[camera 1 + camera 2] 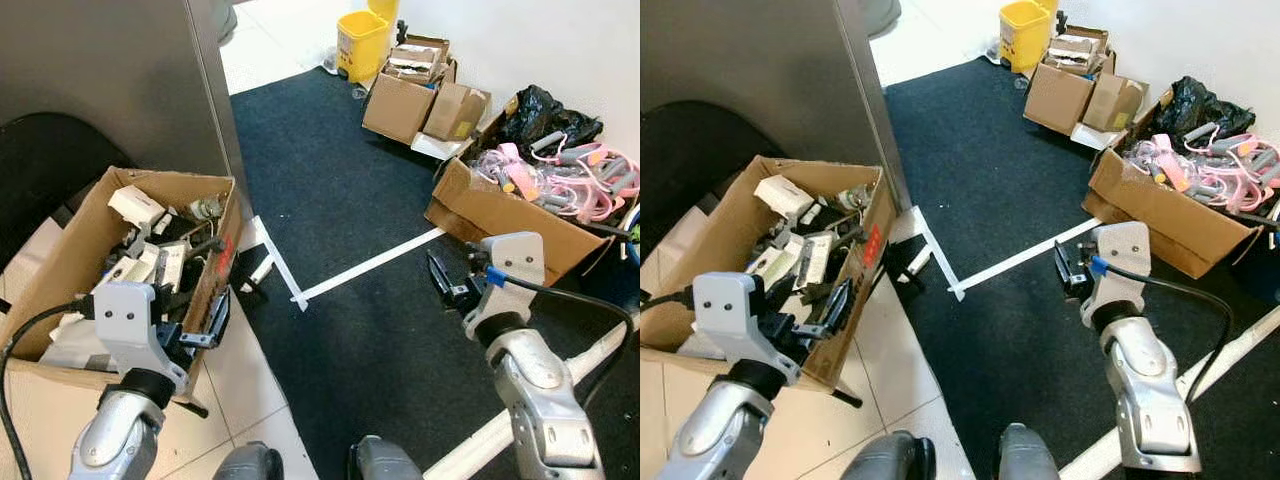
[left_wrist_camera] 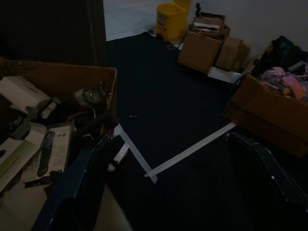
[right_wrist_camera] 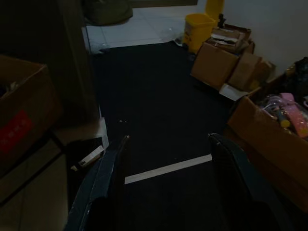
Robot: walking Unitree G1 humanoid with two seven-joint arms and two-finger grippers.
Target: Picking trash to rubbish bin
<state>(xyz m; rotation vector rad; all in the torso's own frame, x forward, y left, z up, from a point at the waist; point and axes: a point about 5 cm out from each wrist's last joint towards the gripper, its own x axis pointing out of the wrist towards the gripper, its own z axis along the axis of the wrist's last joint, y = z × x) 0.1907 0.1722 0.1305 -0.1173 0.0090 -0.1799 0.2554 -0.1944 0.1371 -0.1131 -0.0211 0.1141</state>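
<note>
Nothing is in either tool yet, so you are at the very start of the job. Your left tool (image 1: 210, 325) hangs over the near rim of the cardboard box (image 1: 70, 250) full of odds and ends, its fingers spread wide and empty. Your right tool (image 1: 1068, 272) hovers above the dark carpet (image 1: 340, 200), also spread wide with nothing between the fingers. The likeliest piece of trash is the small white scrap (image 1: 262, 272) lying on the floor just beside the box's corner, near the white tape line (image 1: 370, 265). The yellow bin (image 1: 362, 44) stands at the far end of the carpet, well apart from you. Left to do, as I judge it: reach the scrap, grip it, walk it over and drop it in.
</note>
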